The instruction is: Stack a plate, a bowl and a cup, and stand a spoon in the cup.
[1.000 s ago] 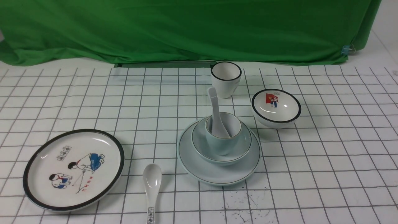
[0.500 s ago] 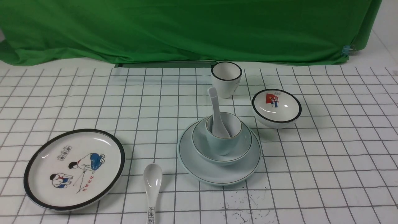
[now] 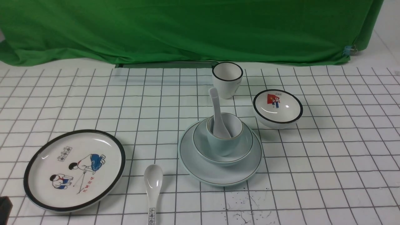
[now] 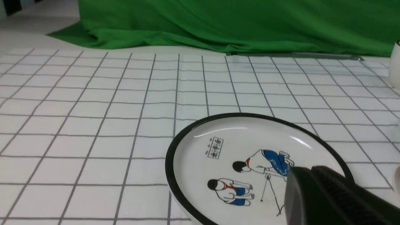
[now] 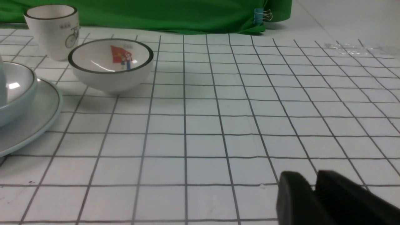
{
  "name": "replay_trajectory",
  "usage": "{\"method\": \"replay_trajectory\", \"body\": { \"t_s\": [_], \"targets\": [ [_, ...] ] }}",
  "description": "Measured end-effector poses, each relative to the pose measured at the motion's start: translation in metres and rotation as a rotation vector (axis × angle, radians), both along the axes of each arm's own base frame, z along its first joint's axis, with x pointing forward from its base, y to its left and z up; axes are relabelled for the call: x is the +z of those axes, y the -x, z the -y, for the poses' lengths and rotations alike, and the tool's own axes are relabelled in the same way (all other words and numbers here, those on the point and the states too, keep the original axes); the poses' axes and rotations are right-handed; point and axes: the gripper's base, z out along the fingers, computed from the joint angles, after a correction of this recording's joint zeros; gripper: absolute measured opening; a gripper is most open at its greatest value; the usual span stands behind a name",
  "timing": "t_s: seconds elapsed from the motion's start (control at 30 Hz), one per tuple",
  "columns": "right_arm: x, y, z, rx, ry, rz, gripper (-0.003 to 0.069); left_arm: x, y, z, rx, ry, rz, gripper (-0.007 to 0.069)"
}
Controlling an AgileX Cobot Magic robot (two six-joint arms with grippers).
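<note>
With left gripper (image 4: 315,190) jaws shut, empty; right gripper (image 5: 314,190) jaws slightly apart, empty.

Your table (image 3: 328,150) is covered with a white cloth with a grey grid. The black-rimmed cartoon plate (image 4: 218,147) sits right in front of your left pincer (image 4: 304,175). The lettered spoon (image 3: 152,184) lies just to the right of that plate. Forward of your right pincer (image 5: 312,181) and off toward the other arm you've got the pale plate (image 5: 37,118). The picture bowl (image 5: 111,67) is farther out, and the white cup (image 5: 51,29) is beyond it, by the green drape (image 3: 187,31).
</note>
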Motion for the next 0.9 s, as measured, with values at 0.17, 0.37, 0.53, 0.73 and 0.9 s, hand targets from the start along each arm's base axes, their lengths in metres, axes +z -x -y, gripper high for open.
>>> {"method": "replay_trajectory", "body": {
  "t_s": [0.17,0.37,0.53,0.73,0.9],
  "targets": [
    [0.0000,0.0000,0.0000,0.000,0.000,0.000,0.0158,-0.0005,0.0001,0.0003,-0.006,-0.012,-0.006,-0.0031],
    [0.0000,0.0000,0.0000,0.000,0.000,0.000,0.0175,-0.0005,0.0000,0.0005,-0.008,-0.011,-0.006,-0.0031],
    [0.0000,0.0000,0.0000,0.000,0.000,0.000,0.0188,-0.0005,0.0000,0.0005,-0.009,-0.011,-0.006,-0.0031],
    [0.0000,0.0000,0.0000,0.000,0.000,0.000,0.0202,-0.0004,0.0000,0.0005,-0.009,-0.012,-0.005,-0.0031],
    [0.0000,0.0000,0.0000,0.000,0.000,0.000,0.0213,-0.0004,0.0000,0.0005,-0.009,-0.012,-0.005,-0.0031]
  ]
}}
